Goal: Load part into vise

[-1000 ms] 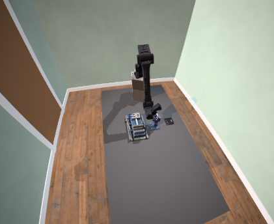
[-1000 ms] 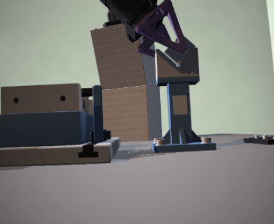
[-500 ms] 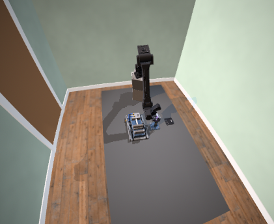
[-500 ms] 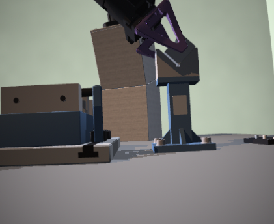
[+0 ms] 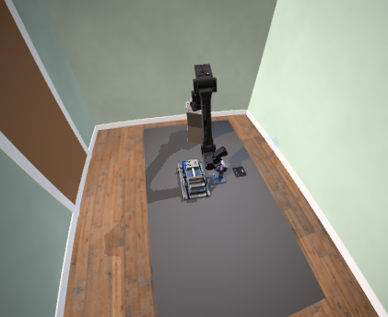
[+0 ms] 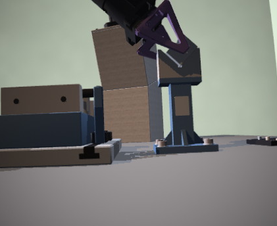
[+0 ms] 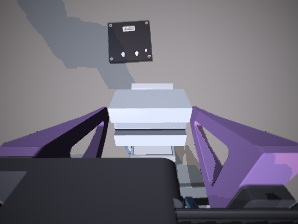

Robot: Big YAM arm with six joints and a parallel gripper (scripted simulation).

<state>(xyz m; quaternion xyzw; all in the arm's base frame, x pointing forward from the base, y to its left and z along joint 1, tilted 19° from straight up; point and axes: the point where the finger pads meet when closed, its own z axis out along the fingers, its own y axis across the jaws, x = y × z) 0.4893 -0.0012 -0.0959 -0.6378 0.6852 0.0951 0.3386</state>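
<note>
Wrist cam shows the jaws w/ a fingertip at each end of the part, plus the small fasteners on the black plate; ext. view instead gives the V-block side-on atop its blue stand, well apart from the vise. Part sits tilted in the V-block, pale gray w/ long flat faces in wrist cam, dark in ext.; slot dir. unclear. Jaws approx. wide open around it, no grip, fingertip contact unclear.
</note>
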